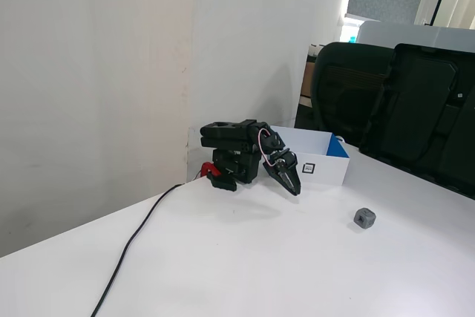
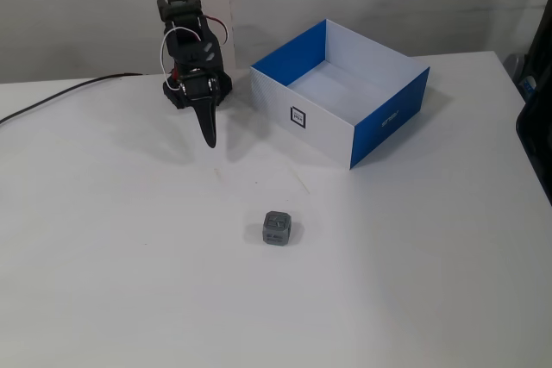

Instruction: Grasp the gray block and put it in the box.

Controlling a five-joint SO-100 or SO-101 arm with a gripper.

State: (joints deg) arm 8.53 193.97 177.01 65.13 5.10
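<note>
In a fixed view: gripper (image 1: 292,182) folded low beside the arm's base, tip slanting down toward the table, fingers pressed together, holding nothing. Gray block (image 1: 364,217) well apart, lying alone on the white table (image 1: 245,272), down and to the right of the tip. White box (image 1: 320,156) behind the gripper.

In another fixed view: gripper (image 2: 208,133) pointing down the picture, closed and empty. Gray block (image 2: 278,228) lower and to the right, nearer the camera, clear of the box (image 2: 345,92). Cube, so no long axis; dark recess facing the camera, faces turned slightly off the gripper's line.
</note>
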